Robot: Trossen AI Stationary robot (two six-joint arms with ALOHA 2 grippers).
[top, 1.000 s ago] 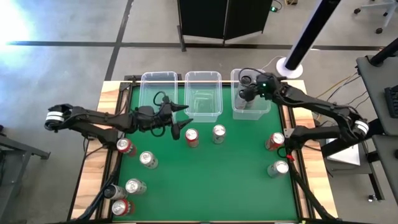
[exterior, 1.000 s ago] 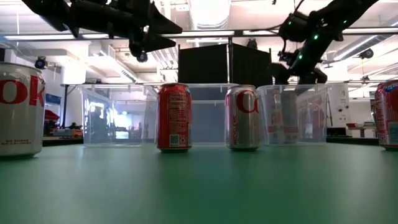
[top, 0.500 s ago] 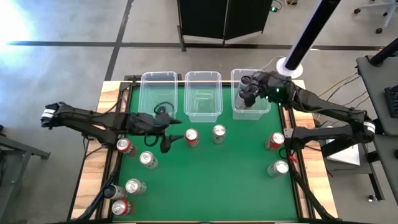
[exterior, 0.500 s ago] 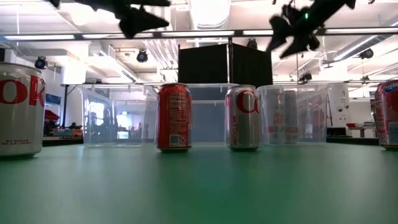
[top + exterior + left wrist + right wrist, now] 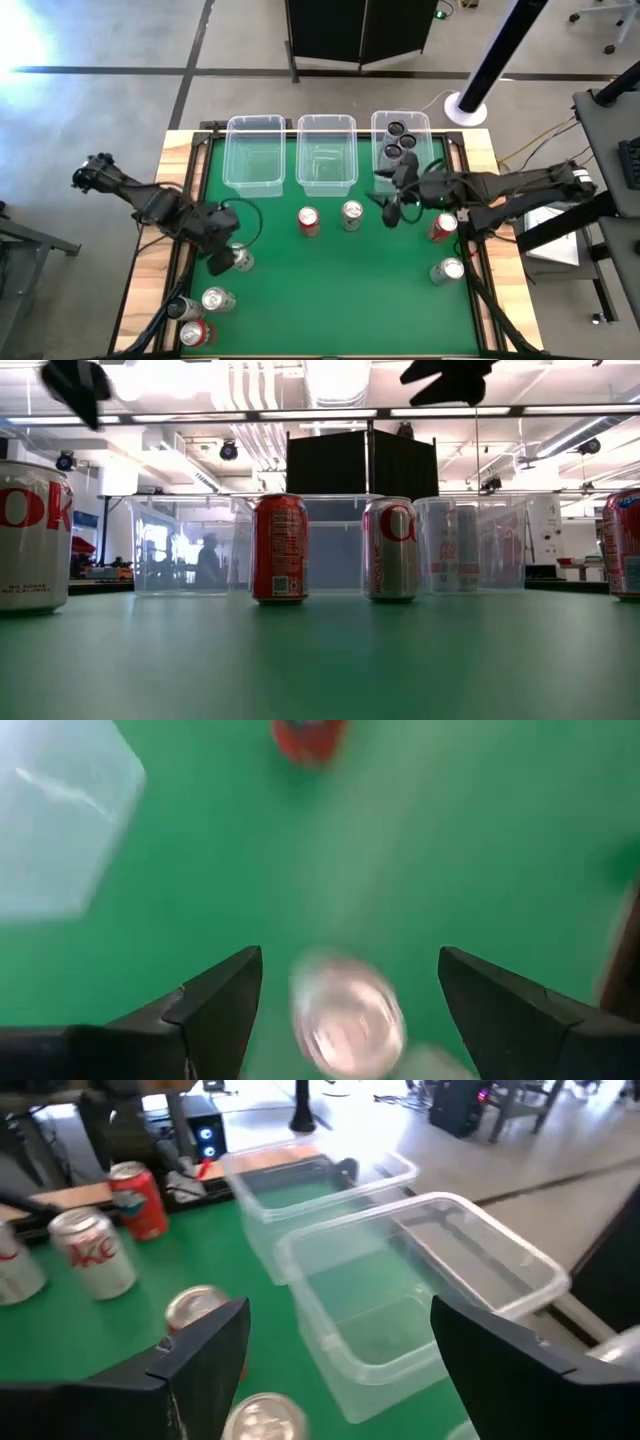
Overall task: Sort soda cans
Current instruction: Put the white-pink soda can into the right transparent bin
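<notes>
Soda cans stand upright on the green table [image 5: 330, 300]. A red can [image 5: 308, 221] and a silver can [image 5: 352, 214] are in the middle. A silver can [image 5: 240, 259] stands at the left. My left gripper [image 5: 218, 257] hovers open above that can, and its top [image 5: 348, 1015] shows between the fingers in the left wrist view. My right gripper [image 5: 392, 208] hangs open in the air just right of the middle silver can, in front of the right bin [image 5: 402, 150], which holds dark cans [image 5: 400, 140]. In the low view both grippers [image 5: 75, 385] [image 5: 445, 372] are high above the cans.
Two clear bins [image 5: 254, 152] [image 5: 326, 152] stand in the far row, left of the right bin. More cans: red [image 5: 442, 227] and silver [image 5: 450, 270] at the right, silver [image 5: 215, 299], dark [image 5: 180, 308] and red [image 5: 193, 333] at the near left.
My left gripper has swung from beside the middle red can toward the table's left and near edge, ending above the left silver can. My right gripper has risen out of the right bin and come toward the near edge, stopping beside the middle silver can.
</notes>
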